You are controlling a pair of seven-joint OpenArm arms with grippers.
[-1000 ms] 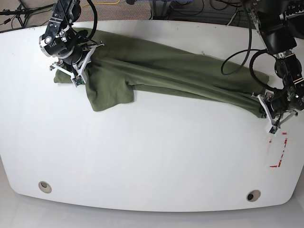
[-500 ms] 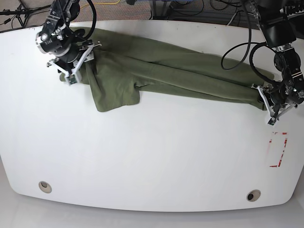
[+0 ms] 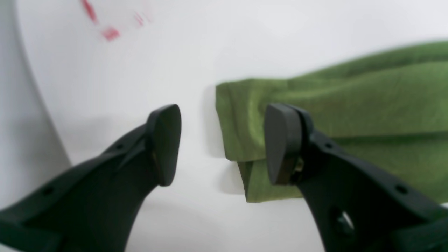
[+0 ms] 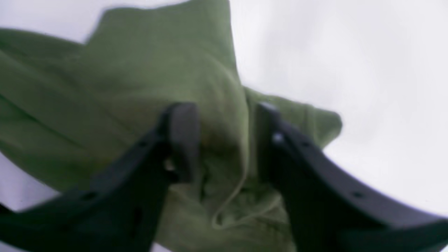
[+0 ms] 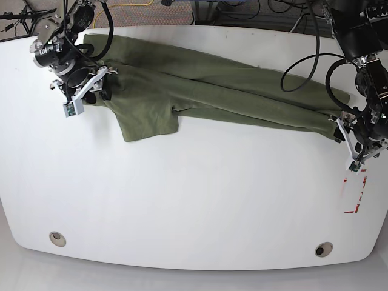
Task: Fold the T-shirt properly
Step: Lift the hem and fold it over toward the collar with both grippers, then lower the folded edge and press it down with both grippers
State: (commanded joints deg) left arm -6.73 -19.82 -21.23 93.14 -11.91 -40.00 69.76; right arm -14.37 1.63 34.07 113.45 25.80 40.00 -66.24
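Observation:
The olive-green T-shirt [image 5: 230, 97] lies stretched in a long band across the back of the white table [image 5: 182, 200]. My left gripper [image 5: 347, 142] is at the shirt's right end. In the left wrist view it [image 3: 222, 143] is open, and the folded shirt corner [image 3: 245, 122] lies flat on the table between its fingers. My right gripper [image 5: 91, 91] is at the shirt's left end. In the blurred right wrist view it [image 4: 224, 140] has its jaws apart with bunched cloth [image 4: 140, 70] and a hem between them.
Red tape marks [image 5: 356, 194] sit on the table in front of the left gripper and also show in the left wrist view [image 3: 110, 33]. Two round holes [image 5: 57, 237] [image 5: 323, 249] are near the front edge. Cables hang behind the table.
The right-wrist arm has moved left, drawing the shirt's left end with it. The left gripper has let go of the shirt's right end and shifted slightly toward the front.

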